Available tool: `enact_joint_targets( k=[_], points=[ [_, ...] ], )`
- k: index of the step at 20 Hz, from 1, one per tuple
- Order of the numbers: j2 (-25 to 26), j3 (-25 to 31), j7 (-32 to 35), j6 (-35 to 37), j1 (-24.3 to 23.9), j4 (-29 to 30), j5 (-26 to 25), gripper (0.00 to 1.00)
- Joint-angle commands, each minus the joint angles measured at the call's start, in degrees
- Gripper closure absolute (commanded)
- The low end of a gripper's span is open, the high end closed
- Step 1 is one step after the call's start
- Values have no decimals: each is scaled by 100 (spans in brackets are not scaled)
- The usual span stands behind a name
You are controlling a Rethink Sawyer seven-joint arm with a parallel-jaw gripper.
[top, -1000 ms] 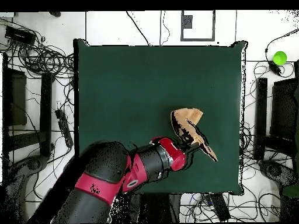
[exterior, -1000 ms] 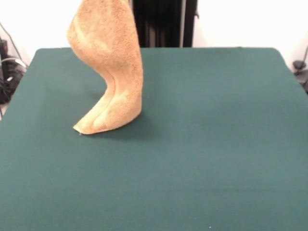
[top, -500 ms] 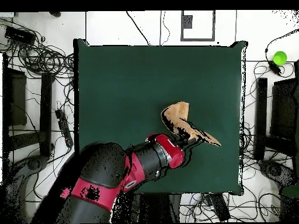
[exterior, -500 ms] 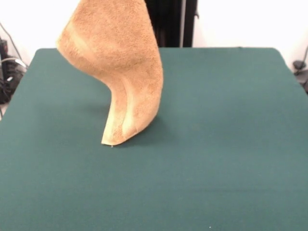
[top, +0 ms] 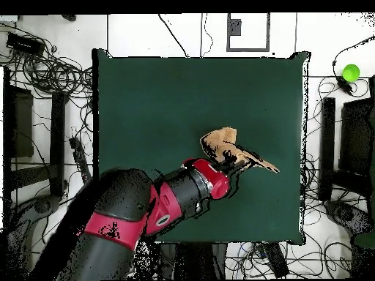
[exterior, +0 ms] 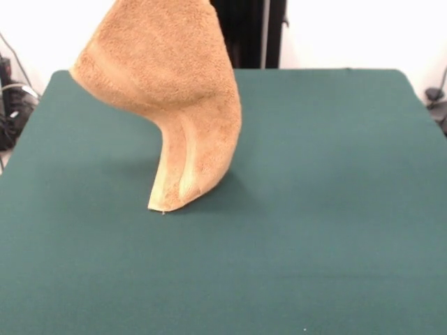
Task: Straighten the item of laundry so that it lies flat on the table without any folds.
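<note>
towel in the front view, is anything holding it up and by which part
The orange-tan terry towel is lifted by its top end, which runs past the picture's top edge; its lowest corner touches the dark green table. The grip itself is hidden.

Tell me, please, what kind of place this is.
Probably a robotics lab. A red and black robot arm lifts an orange towel over a green table, and loose cables cover the floor around it.
</note>
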Motion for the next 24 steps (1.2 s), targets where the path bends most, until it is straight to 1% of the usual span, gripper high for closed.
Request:
enact_joint_targets(
  k=[1, 5, 6, 7, 8, 9, 11, 12, 13, 17, 21, 24],
  points=[
    [54, 814, -2253, -169, 80, -257, -362, 100],
    [-282, 884, -2209, -714, 261, -114, -619, 100],
    [-277, 821, -2052, -922, 399, -134, -837, 100],
    [-267, 797, -1990, -953, 453, -162, -912, 100],
    [-208, 730, -1834, -1065, 563, -232, -1119, 100],
    [-164, 702, -1737, -1088, 603, -284, -1219, 100],
    [-4, 630, -1424, -1142, 704, -421, -1516, 100],
    [129, 571, -1106, -1185, 774, -512, -1762, 100],
    [160, 570, -1042, -1194, 778, -562, -1828, 100],
    [35, 703, -1188, -1292, 632, -711, -1680, 100],
    [58, 760, -1126, -1460, 605, -819, -1648, 100],
    [-56, 847, -1265, -1795, 596, -787, -1605, 100]
  ],
)
